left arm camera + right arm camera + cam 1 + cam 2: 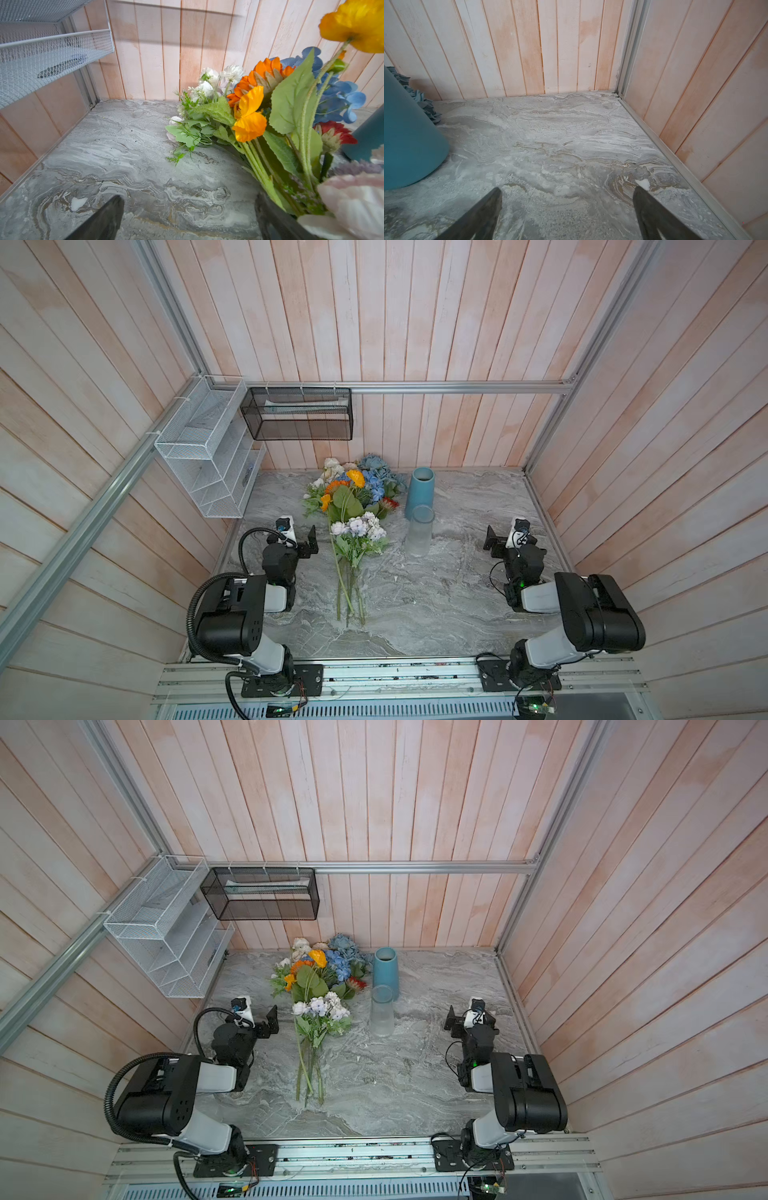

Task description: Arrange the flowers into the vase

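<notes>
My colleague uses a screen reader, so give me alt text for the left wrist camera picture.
A bunch of artificial flowers, orange, yellow, white, blue and red, lies on a gray marble tabletop before a pale plank wall. The left pincer is open beside the stems, holding nothing; a white mesh rack is mounted nearby.
</notes>
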